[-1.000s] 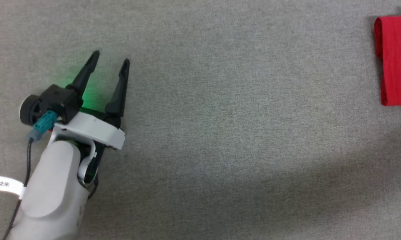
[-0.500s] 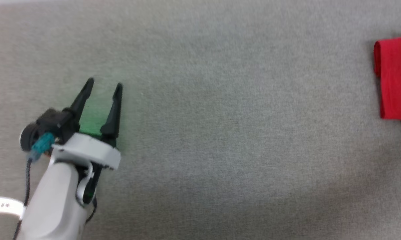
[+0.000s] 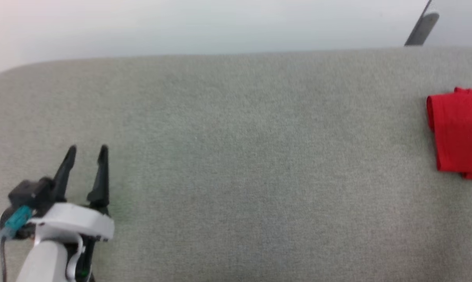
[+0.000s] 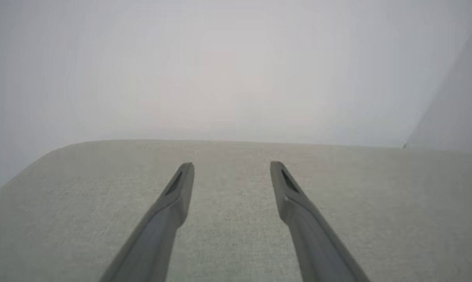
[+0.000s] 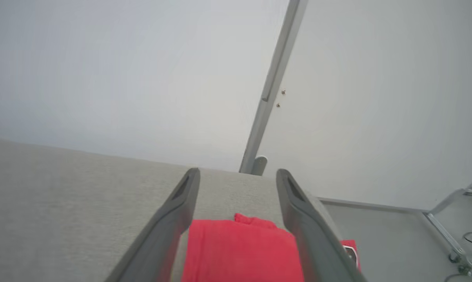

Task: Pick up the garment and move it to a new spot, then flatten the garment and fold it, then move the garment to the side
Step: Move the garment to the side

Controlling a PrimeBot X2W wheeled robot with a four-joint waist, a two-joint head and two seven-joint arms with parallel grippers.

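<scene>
- The garment [image 3: 457, 133] lies folded into a compact red rectangle on the grey cloth-covered table [image 3: 236, 156], far out to the robot's right, where the head view's edge cuts it off.
- Its left side is a soft, rounded fold; the top face is plain red and fairly smooth, and a small bump of red cloth pokes out along the far edge.
- In the right wrist view a sliver of white and dark edging shows at the garment's right side — too small to read.
- The right gripper [image 5: 238, 172] is raised on the near side of the garment with its fingers spread wide, the red cloth showing between them; nothing is gripped.
- The left gripper [image 3: 88, 149] sits at the table's near left, well apart from the garment, jaws apart and empty.
- Behind the table stand a pale wall [image 3: 204, 23] and a slanted grey post [image 3: 421, 26].
</scene>
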